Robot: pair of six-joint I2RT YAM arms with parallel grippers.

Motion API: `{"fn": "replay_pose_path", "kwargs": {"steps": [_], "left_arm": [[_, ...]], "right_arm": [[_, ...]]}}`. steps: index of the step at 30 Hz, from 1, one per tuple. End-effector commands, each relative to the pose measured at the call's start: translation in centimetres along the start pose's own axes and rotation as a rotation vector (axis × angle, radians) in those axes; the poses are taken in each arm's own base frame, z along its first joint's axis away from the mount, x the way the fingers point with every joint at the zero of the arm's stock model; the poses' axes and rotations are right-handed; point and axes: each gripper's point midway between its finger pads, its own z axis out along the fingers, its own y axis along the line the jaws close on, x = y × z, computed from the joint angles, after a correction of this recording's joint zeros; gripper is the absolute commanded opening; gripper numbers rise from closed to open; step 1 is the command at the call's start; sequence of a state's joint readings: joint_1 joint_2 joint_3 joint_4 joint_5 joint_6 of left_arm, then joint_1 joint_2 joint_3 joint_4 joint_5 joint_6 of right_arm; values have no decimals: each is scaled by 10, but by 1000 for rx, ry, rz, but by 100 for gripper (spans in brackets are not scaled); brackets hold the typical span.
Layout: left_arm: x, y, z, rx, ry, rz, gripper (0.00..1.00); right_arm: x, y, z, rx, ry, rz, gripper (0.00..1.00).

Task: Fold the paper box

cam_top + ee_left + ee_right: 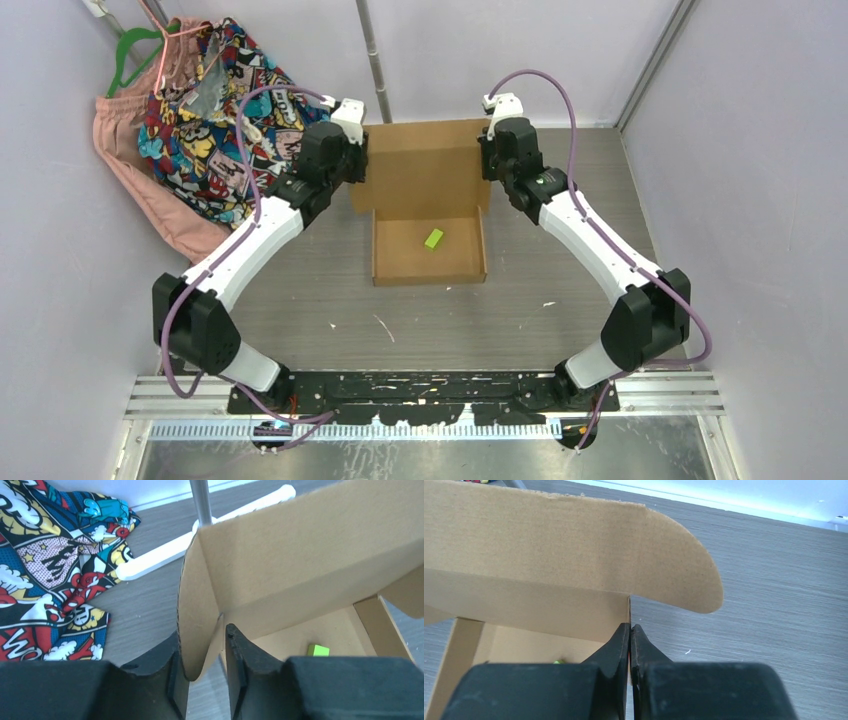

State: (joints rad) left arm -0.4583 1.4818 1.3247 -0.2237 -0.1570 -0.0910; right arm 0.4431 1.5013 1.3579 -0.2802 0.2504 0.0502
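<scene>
- The paper box (408, 262) sits in the middle of the top view on the grey table (300, 300). Its tray is open, a small green block (434, 238) lies inside, and the lid (425, 165) stands raised behind.
- The left gripper (202, 632) straddles the lid's left side flap (192, 605). Its jaws stand apart with the board slanting between them, and I cannot tell whether they press it.
- The right gripper (630, 627) is clenched on a thin cardboard edge under the rounded right flap (664, 575).
- Judgement: corrugated board is light and stiff along its flutes but bends readily at scored creases. Holds near the flap roots should steer the lid, while pinching the tips risks buckling it.
</scene>
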Motion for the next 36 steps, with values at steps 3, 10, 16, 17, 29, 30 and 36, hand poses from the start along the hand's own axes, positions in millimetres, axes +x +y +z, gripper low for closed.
{"fn": "replay_pose_path", "kwargs": {"steps": [3,10,16,17,29,30,36], "left_arm": [[-55,4,7,-20,-137,-12,38],[-43,14,9,-34,-118,-8,39],[-41,53,2,-10,-137,-60,41],[-41,57,2,8,-140,-62,41],[-29,40,5,263,-84,-58,38],[-29,39,6,267,-88,-59,38],[-29,42,15,275,-83,-60,38]], "right_arm": [[-53,1,4,12,-148,28,6],[-44,3,8,7,-132,26,6],[-40,3,10,3,-125,24,6],[-39,3,10,4,-122,24,6],[-36,5,16,3,-107,11,6],[-36,4,16,3,-107,10,6],[-37,5,16,1,-104,2,6]]}}
